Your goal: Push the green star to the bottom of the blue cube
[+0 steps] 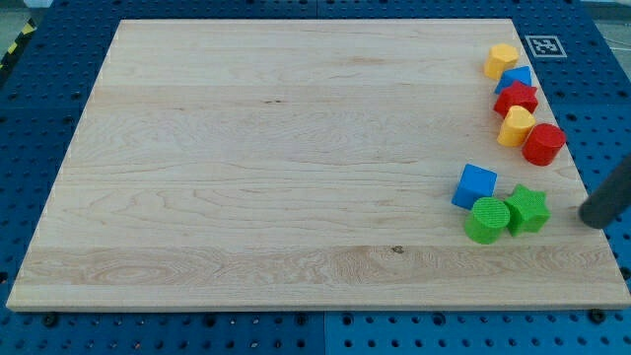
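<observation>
The green star [528, 209] lies near the board's right edge, just right of a green cylinder [486, 220] and touching it. The blue cube [474, 186] sits just above and left of both, touching the cylinder. My tip [589, 218] is at the view's right edge, a short way right of the green star and apart from it; the rod rises toward the upper right.
A column of blocks stands at the upper right: a yellow block [501, 60], a blue block [515, 78], a red star [516, 99], a yellow block [516, 126] and a red cylinder [542, 144]. The wooden board [276, 158] lies on a blue pegboard.
</observation>
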Controlling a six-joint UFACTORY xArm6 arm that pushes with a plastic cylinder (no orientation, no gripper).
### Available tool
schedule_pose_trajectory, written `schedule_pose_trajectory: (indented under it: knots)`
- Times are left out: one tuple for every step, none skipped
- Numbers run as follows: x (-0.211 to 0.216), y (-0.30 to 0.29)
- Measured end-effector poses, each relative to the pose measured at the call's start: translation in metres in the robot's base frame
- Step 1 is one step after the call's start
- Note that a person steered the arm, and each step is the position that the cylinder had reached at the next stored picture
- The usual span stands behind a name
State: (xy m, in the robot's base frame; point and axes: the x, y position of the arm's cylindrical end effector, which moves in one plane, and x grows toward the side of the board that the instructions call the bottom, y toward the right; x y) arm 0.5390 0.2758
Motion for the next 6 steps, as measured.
schedule_pose_trajectory:
  knots:
    - [0.000,-0.028]
    - [0.000,-0.054]
    - [0.000,-0.080]
    - [0.002,-0.084]
    - [0.017,-0.084]
    - [0.018,-0.090]
